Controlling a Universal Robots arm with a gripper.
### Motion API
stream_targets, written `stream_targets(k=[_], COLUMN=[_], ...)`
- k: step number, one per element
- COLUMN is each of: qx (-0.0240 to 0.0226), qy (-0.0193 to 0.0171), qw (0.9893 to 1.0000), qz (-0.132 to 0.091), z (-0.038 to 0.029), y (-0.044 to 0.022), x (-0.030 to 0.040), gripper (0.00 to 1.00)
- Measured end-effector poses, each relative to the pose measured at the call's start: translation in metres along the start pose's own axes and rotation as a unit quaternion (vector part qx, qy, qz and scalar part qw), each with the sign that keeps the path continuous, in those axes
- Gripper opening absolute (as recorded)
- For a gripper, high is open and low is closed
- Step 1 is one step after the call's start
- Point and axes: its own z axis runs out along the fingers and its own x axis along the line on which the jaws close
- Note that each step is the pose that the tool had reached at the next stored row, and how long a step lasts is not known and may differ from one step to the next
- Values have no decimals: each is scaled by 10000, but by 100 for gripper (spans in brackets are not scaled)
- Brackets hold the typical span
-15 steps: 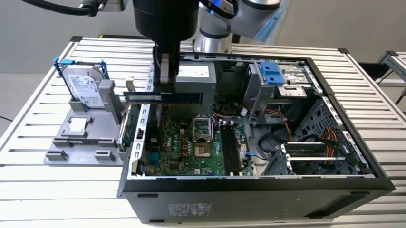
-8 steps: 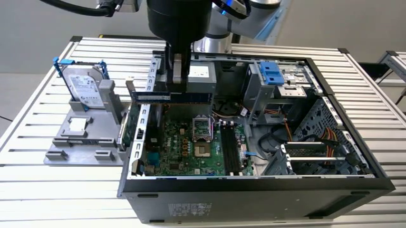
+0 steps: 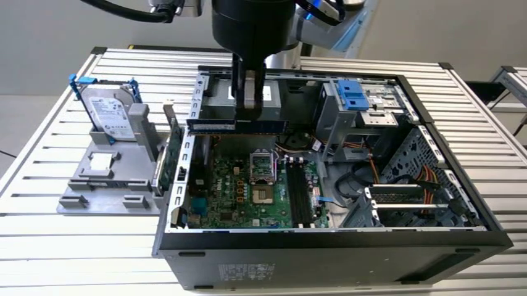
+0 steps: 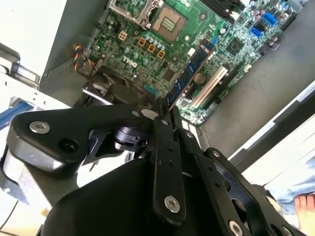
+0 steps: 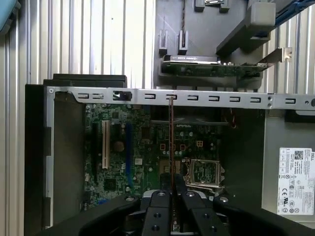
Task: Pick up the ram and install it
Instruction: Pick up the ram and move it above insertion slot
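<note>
Computer case (image 3: 329, 259) wall sits closest in the exterior view, open on the tabletop (image 3: 49, 246); above it the gripper (image 3: 249, 110) holds the ram (image 3: 222, 125) level over the motherboard (image 3: 239, 191). Second wrist view: fingers (image 4: 165, 147) pinching the ram (image 4: 189, 73). First wrist view: ram (image 5: 171, 142) edge-on beyond the gripper (image 5: 172, 189). Carry step, seemingly; seating calls for turning it along the memory slots (image 3: 297, 191), then lowering squarely

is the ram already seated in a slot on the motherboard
No, in the exterior view the gripper holds the ram in the air above the motherboard.
</note>
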Motion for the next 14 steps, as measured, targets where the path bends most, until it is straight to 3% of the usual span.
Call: stream_targets(k=[14], qx=[0], qy=[0], qw=[10000], qz=[0], z=[-14], y=[-300], x=[2], gripper=[0])
